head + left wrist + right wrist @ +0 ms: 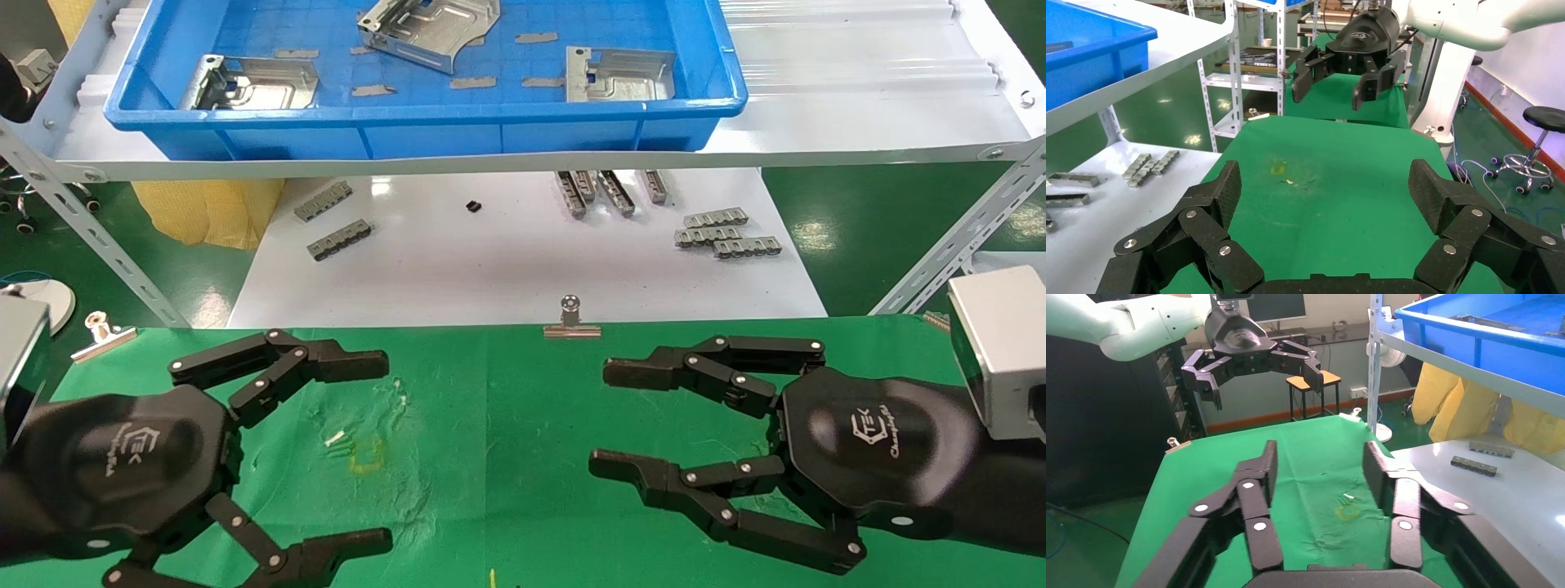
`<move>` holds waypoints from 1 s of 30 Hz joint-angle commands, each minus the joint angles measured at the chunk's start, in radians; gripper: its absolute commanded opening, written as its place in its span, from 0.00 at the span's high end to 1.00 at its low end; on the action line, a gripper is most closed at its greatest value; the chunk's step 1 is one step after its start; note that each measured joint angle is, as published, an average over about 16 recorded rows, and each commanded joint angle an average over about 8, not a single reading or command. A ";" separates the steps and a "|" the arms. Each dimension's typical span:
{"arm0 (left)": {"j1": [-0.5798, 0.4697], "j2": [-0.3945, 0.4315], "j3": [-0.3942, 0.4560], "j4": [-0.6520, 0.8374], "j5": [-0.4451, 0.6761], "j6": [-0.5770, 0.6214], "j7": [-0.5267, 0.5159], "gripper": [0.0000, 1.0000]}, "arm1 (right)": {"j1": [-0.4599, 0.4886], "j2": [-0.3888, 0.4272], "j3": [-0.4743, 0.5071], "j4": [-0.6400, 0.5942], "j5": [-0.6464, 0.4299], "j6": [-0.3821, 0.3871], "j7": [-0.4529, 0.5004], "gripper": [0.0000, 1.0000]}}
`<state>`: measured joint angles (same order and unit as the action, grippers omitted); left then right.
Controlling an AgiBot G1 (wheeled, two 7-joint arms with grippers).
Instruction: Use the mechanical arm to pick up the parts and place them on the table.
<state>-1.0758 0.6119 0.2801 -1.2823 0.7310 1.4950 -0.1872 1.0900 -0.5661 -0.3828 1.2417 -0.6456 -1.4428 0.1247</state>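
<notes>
Both claws hang well above the green tabletop (507, 457), facing each other across its middle, and neither holds anything. The left claw (384, 449) is spread wide, one finger reaching toward the far edge of the cloth and the other toward the near edge. The right claw (601, 416) is also parted, though more narrowly, its 2 fingertips pointing at the left claw. Between them lies bare wrinkled cloth with a faint yellow mark (365, 455) and a small white fleck (334, 438), both nearer the left claw.

The 3 parts (429, 28) lie in the blue bin (425, 122) on the white shelf board (858, 114), well beyond and above both claws. 1 part (253, 82) sits at the bin's left end, 1 part (621, 73) toward its right end, and the middle one rests farther back, tilted. Thin grey strips (474, 82) are scattered among them.

Below the shelf, past the fingertips, the glossy white surface (490, 269) carries grey toothed bars (723, 233). A silver binder clip (570, 320) grips the cloth's far edge nearer the right claw.
</notes>
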 commanded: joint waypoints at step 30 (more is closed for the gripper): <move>-0.026 0.008 0.002 0.002 0.009 -0.001 0.003 0.00 | 0.000 0.000 0.000 0.000 0.000 0.000 0.000 1.00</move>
<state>-1.1355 0.6326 0.2871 -1.2638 0.7547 1.4930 -0.1859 1.0900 -0.5661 -0.3828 1.2417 -0.6456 -1.4428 0.1247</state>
